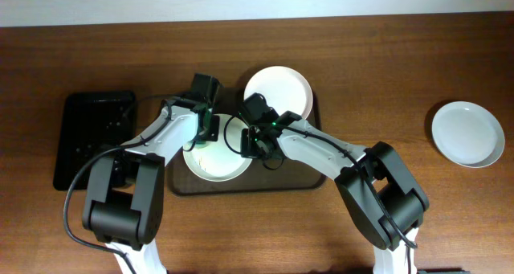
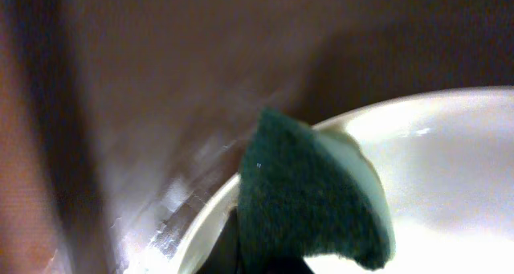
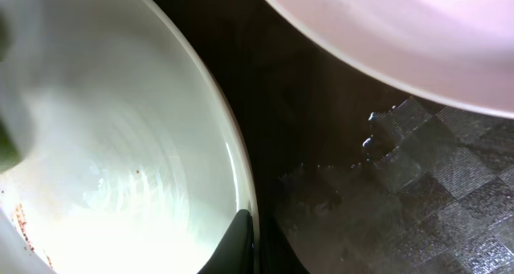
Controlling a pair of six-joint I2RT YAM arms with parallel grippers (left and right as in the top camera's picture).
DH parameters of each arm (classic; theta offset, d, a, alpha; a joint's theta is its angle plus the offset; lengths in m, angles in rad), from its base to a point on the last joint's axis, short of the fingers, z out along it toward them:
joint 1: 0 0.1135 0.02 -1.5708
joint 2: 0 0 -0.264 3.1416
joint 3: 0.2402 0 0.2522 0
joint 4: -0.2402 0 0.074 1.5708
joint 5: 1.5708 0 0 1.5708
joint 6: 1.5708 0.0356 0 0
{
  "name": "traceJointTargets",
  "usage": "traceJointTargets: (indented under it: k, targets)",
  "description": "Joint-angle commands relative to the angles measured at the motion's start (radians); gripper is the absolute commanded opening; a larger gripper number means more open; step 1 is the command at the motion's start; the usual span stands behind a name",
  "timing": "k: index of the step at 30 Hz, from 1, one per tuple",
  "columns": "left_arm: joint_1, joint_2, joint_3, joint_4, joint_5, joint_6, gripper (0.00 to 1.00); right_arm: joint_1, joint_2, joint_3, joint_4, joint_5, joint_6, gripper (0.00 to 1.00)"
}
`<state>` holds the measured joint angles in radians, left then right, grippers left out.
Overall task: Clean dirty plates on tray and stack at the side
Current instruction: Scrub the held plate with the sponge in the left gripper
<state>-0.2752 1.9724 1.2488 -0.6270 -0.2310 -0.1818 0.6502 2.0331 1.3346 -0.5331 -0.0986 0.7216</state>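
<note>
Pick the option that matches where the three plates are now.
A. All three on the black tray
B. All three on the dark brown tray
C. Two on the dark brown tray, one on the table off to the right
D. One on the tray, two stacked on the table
C: a greenish plate and a white plate sit on the dark brown tray, while the third plate lies alone on the table far to the right.

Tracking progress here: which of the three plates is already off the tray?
The plate alone on the table at far right. The greenish plate and the plate behind it lie on the tray.
</note>
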Motion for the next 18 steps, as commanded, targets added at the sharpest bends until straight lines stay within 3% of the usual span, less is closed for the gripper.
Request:
traceJointTargets:
  k: [1,9,10,12,18]
  targets:
    - [0.021,0.077,-0.068,-0.135,-0.157,-0.285,0.01,-0.005,0.027,-0.006,-0.016,0.024,-0.019,0.04]
    - [-0.072,0.077,-0.068,-0.273,-0.041,-0.295,0.0,-0.005,0.027,-0.006,-0.012,0.028,-0.019,0.04]
    - [-0.097,0.077,-0.068,-0.262,-0.018,-0.286,0.0,-0.005,0.027,-0.006,-0.011,0.028,-0.019,0.04]
    - [-0.159,0.077,-0.068,-0.186,0.052,-0.161,0.0,-0.005,0.027,-0.006,-0.011,0.027,-0.019,0.04]
    - [-0.2,0.077,-0.089,-0.063,-0.047,-0.161,0.01,-0.005,0.027,-0.006,-0.012,0.027,-0.019,0.04]
